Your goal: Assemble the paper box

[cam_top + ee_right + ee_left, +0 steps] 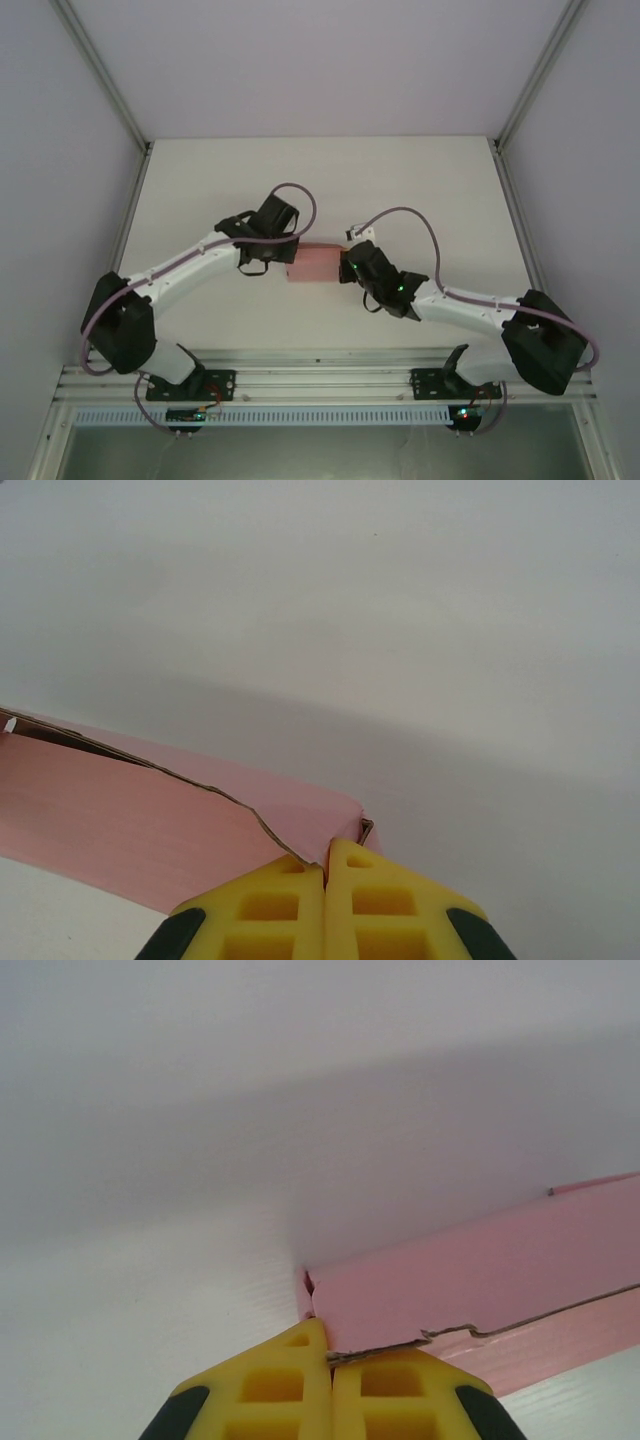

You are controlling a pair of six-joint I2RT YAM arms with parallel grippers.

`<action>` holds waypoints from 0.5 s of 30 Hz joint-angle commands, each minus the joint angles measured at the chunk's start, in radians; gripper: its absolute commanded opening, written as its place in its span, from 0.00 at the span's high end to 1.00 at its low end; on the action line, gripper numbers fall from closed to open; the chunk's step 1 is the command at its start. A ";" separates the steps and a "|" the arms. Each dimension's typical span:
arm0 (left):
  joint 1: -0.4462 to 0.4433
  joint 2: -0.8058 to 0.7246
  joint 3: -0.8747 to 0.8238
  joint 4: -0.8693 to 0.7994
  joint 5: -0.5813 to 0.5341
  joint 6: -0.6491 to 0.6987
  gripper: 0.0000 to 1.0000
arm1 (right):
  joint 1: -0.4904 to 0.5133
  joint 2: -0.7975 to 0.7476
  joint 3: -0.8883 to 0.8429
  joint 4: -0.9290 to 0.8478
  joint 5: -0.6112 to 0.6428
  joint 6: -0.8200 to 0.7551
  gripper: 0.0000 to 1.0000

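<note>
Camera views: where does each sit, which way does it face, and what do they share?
Top external: above and behind the bases, looking down on the table; both arms show, the left gripper and right gripper at opposite ends of the paper box.
Left wrist: on the left wrist, looking along its yellow fingers, closed at a box corner.
Right wrist: on the right wrist, its yellow fingers closed at the other end's corner.
Shared: all three show the pink box and white table.

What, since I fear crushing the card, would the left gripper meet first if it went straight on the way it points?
The pink paper box: the left gripper is shut on its corner, so any push ahead would probably press into the box itself.
</note>
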 commanded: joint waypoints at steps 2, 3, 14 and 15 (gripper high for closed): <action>-0.031 -0.018 -0.134 0.055 0.069 -0.047 1.00 | 0.019 0.032 -0.102 -0.065 -0.069 -0.031 1.00; -0.037 -0.031 -0.170 0.099 0.077 -0.074 1.00 | 0.020 0.035 -0.108 -0.052 -0.067 -0.033 1.00; -0.137 -0.153 -0.484 0.346 -0.022 -0.154 1.00 | 0.057 0.008 -0.156 -0.007 -0.125 -0.024 1.00; -0.136 -0.158 -0.483 0.342 -0.035 -0.151 1.00 | 0.050 -0.007 -0.148 -0.015 -0.139 -0.012 0.96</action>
